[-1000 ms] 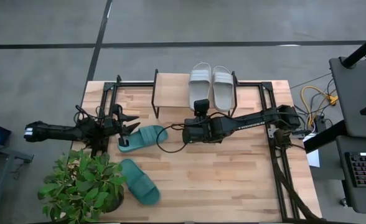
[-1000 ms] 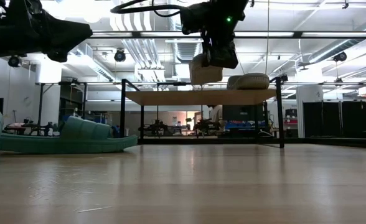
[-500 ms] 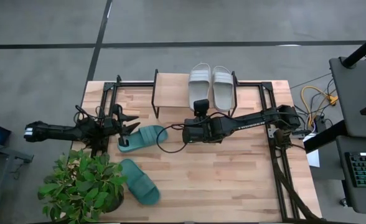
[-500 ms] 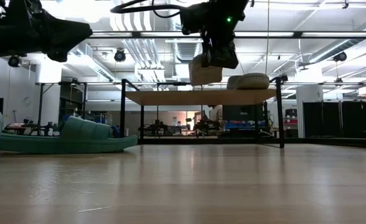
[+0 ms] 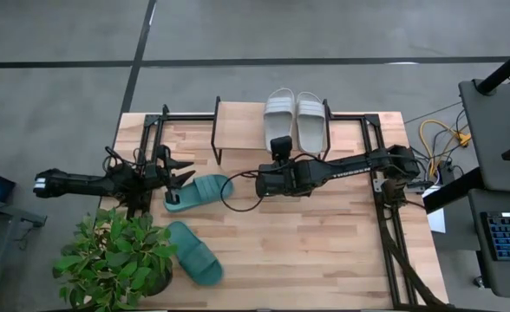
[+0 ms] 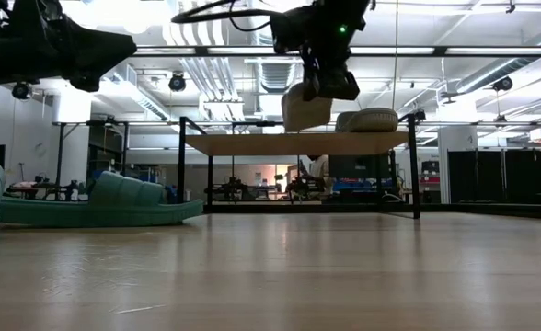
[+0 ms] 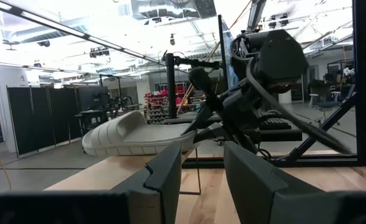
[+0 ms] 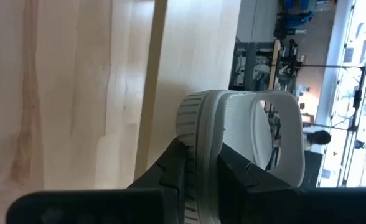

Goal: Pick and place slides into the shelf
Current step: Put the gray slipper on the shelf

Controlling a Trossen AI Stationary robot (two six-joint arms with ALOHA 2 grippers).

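The right gripper (image 5: 280, 149) is up at the shelf (image 5: 238, 126), fingers (image 8: 170, 171) pinched on the edge of a grey slide (image 5: 278, 116) held tilted over the board top, its grey twin (image 5: 310, 120) right beside it at three o'clock. Over at nine o'clock the left gripper (image 5: 179, 178) hangs above a teal slide (image 5: 199, 191) on the table (image 5: 324, 251), its fingers (image 7: 164, 180) spread apart and holding nothing. The second teal slide (image 5: 194, 253) lies toward seven o'clock, next to the potted plant (image 5: 112, 258).
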